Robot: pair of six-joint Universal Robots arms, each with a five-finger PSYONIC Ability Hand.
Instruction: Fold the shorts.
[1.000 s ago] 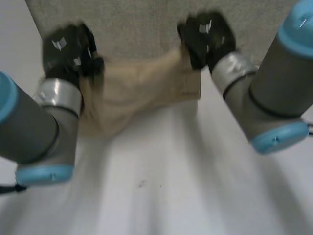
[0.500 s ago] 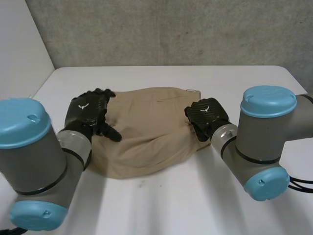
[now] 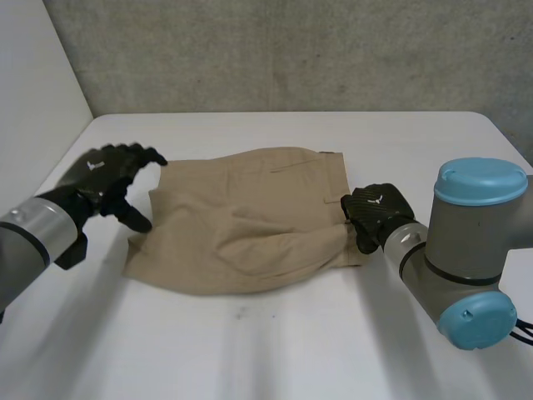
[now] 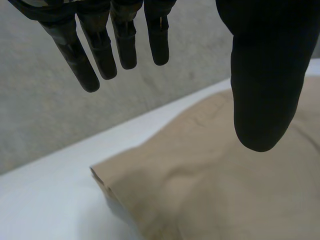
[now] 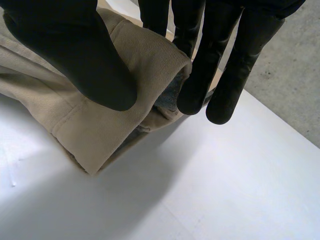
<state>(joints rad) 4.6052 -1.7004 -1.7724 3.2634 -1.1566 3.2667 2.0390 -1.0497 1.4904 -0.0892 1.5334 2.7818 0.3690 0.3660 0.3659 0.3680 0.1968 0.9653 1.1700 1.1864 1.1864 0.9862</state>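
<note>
Tan shorts (image 3: 241, 225) flat on the white table (image 3: 275, 350), long axis running hand to hand. Nearer: right hand (image 3: 375, 215), thumb and fingers clamped on their right edge; left hand (image 3: 108, 175) spread open, hovering just clear of the left edge.
</note>
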